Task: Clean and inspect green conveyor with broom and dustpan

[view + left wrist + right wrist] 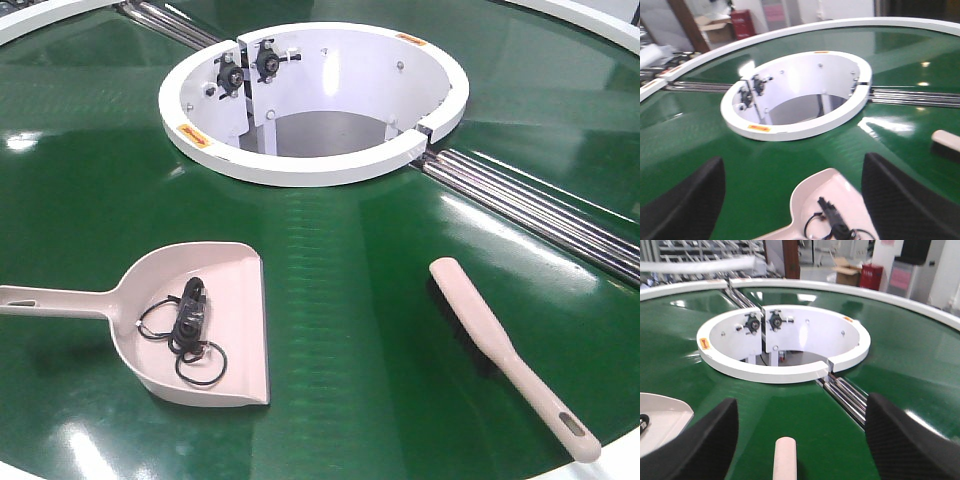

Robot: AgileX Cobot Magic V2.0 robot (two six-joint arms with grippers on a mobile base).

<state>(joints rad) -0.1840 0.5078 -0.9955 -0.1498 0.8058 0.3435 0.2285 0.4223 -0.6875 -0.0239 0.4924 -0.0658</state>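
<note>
Neither arm's fingers showed in the front view; only the green conveyor [330,330] did, with the dustpan [205,325] lying flat and the broom [510,355] well apart from it, both untouched. A black tangle of cord and clip [188,325] sat inside the pan.

From the left wrist, the left gripper [795,200] stood wide, its dark fingers [690,205] empty, with the pan [827,210] just below and between them. The white hub [795,130] lay beyond the fingertips.

From the right wrist, the right gripper [797,440] also stood wide and empty, the brush's rounded end [785,457] centred between the fingers [905,440], silver rails [845,395] ahead. To do the pickup well, each arm should probably lower squarely over a handle rather than the body, then close without tipping the pan and spilling its load.
</note>
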